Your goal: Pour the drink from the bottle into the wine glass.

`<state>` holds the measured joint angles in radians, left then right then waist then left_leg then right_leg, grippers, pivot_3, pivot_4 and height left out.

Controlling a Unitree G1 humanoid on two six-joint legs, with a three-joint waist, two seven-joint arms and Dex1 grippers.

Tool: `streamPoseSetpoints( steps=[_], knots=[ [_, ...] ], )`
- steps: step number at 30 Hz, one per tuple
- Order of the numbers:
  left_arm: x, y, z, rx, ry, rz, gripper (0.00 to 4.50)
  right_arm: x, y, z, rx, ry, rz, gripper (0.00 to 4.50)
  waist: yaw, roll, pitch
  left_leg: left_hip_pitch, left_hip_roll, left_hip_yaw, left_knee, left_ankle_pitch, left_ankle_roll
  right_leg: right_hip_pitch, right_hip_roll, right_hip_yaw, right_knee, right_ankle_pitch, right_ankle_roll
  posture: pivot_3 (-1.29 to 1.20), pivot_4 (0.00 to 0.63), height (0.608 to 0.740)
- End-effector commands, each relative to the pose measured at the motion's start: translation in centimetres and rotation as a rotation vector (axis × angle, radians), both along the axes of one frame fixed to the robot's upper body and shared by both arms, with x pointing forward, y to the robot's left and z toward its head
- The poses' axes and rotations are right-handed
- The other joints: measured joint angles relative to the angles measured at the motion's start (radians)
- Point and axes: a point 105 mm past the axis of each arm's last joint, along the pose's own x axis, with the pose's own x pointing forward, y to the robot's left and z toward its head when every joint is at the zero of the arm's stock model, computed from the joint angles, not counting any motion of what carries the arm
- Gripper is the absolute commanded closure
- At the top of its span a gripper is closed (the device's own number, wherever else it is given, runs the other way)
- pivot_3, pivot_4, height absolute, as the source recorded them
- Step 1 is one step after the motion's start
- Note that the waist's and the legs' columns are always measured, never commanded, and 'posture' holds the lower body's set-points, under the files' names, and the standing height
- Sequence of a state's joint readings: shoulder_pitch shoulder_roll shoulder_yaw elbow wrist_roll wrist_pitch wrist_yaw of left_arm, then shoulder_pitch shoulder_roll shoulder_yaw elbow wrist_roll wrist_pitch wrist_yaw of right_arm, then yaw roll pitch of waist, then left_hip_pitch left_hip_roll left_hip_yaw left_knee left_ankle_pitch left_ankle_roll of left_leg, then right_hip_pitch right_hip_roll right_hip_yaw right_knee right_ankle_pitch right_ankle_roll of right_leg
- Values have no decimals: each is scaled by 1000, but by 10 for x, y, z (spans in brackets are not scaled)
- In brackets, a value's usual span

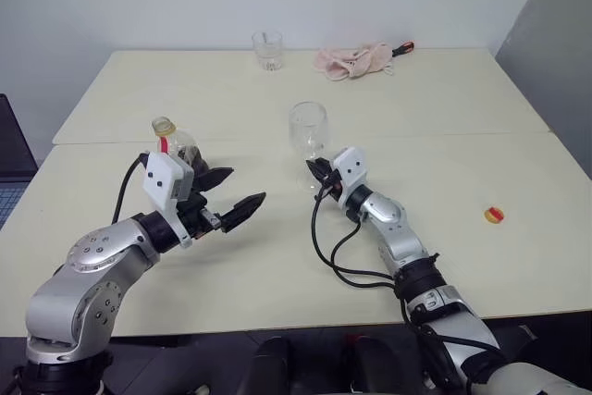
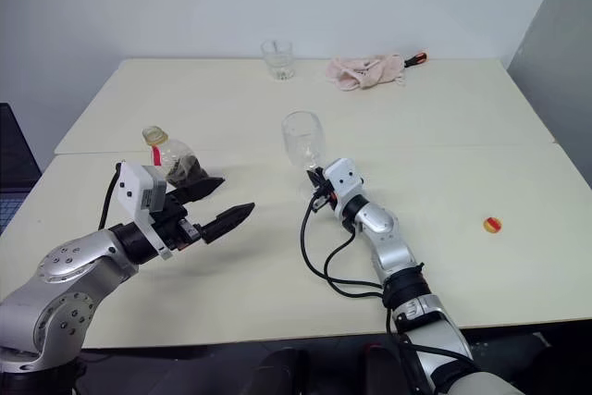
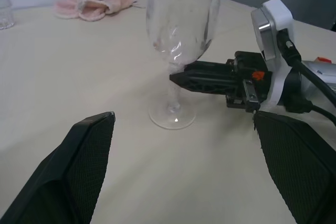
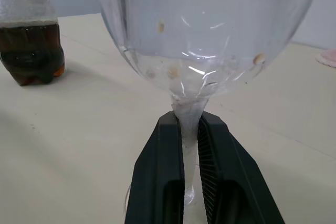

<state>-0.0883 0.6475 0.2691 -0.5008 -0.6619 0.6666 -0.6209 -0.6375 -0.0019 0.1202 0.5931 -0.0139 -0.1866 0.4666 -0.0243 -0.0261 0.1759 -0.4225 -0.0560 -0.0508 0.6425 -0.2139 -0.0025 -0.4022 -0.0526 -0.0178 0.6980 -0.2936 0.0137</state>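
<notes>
The wine glass (image 1: 308, 129) stands upright near the table's middle, and its bowl holds no liquid. My right gripper (image 4: 190, 124) is shut on its thin stem just under the bowl, above the foot (image 3: 172, 118). Left of the glass the bottle (image 1: 178, 148) stands upright, with the dark drink (image 4: 30, 51) filling its lower part. My left gripper (image 1: 247, 186) is open just in front of and to the right of the bottle, pointing toward the glass, and it holds nothing.
A short clear tumbler (image 1: 267, 50) and a pink cloth (image 1: 351, 60) with a red-handled tool (image 1: 404, 46) lie at the table's far edge. A small yellow-and-red round thing (image 1: 494, 216) lies on the right. A seam (image 1: 462, 134) crosses the table.
</notes>
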Motion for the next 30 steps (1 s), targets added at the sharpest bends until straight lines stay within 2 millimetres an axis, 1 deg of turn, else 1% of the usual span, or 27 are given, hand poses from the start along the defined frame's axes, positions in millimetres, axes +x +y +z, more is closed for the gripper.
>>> streamPoseSetpoints(
  steps=[1,4,6,8,10,11,13,14,16,17,20,22,24,25,27,28,30],
  knots=[
    [-1,4,1,11,-11,14,0,-2,-4,-21,-31,90,4,4371,0,0,0,1,0,0,0,0,0,1,0,0,0,0,0,0,150,740],
    [-2,12,-7,9,11,52,0,-1,-4,-19,-43,97,6,4371,0,0,-1,12,0,0,-4,-2,3,12,0,0,-4,-1,-1,0,150,740],
    [-2,21,-11,-9,14,111,0,2,-6,-15,-27,109,1,3626,0,0,-1,17,0,0,-8,-3,3,16,0,1,-6,-1,-1,0,150,740],
    [0,34,-13,-42,12,189,0,2,-7,-9,-22,105,14,3021,0,0,0,21,0,0,-12,-3,3,19,0,1,-8,-1,-1,0,150,740],
    [-2,44,-19,-51,13,254,0,2,-9,-2,-26,94,28,2274,-2,0,0,21,0,1,-13,-3,3,18,0,2,-9,-1,-1,0,150,740],
    [-3,47,-21,-50,12,273,0,1,-9,0,-28,92,33,1981,-3,0,0,21,0,1,-13,-3,3,17,0,2,-9,-1,-1,0,150,740],
    [-11,58,-36,-51,36,350,0,-4,-12,12,-41,81,79,1249,-3,0,0,21,0,1,-14,-3,3,17,0,3,-9,-1,-1,0,150,740],
    [-16,66,-45,-56,42,409,0,-10,-16,19,-60,86,117,897,-4,0,0,21,0,1,-14,-3,2,17,0,3,-9,-1,-1,0,150,740],
    [-24,76,-54,-77,37,493,0,-23,-25,25,-110,110,182,178,-3,0,0,21,0,1,-14,-4,2,17,0,4,-10,-1,-1,0,150,740],
    [-27,78,-56,-90,34,512,0,-28,-30,25,-143,130,205,46,-1,0,0,21,0,1,-14,-6,4,17,0,4,-11,-1,-1,0,150,740],
    [-33,86,-61,-93,19,568,0,-47,-67,46,-286,159,260,46,16,1,0,20,0,1,-13,-7,5,18,-1,2,-12,-1,-1,0,150,740],
    [-29,97,-58,-88,-18,620,0,-46,-86,69,-330,146,233,46,27,1,0,20,0,1,-13,-7,5,18,-1,1,-14,-1,-1,0,150,740],
    [-21,104,-51,-95,-59,652,0,-44,-101,100,-355,130,218,46,27,1,0,20,0,0,-13,-7,5,21,-1,0,-17,-1,-1,0,150,740],
    [-17,105,-48,-96,-77,658,0,-44,-105,117,-358,114,223,46,26,1,0,20,0,0,-13,-7,5,21,-1,0,-17,-1,-1,0,150,740],
    [-9,105,-44,-95,-98,657,0,-47,-102,146,-360,72,254,46,25,1,0,20,0,0,-13,-7,6,21,-1,0,-17,-1,-1,0,150,740],
    [-5,107,-43,-90,-101,659,0,-48,-97,156,-375,52,275,46,24,0,0,20,0,1,-13,-7,6,20,-1,0,-17,-1,-1,0,150,740],
    [1,110,-44,-100,-92,666,0,-52,-86,166,-406,22,322,46,21,0,0,20,1,1,-13,-7,6,21,-1,0,-17,-1,-1,0,150,740]
  ],
)
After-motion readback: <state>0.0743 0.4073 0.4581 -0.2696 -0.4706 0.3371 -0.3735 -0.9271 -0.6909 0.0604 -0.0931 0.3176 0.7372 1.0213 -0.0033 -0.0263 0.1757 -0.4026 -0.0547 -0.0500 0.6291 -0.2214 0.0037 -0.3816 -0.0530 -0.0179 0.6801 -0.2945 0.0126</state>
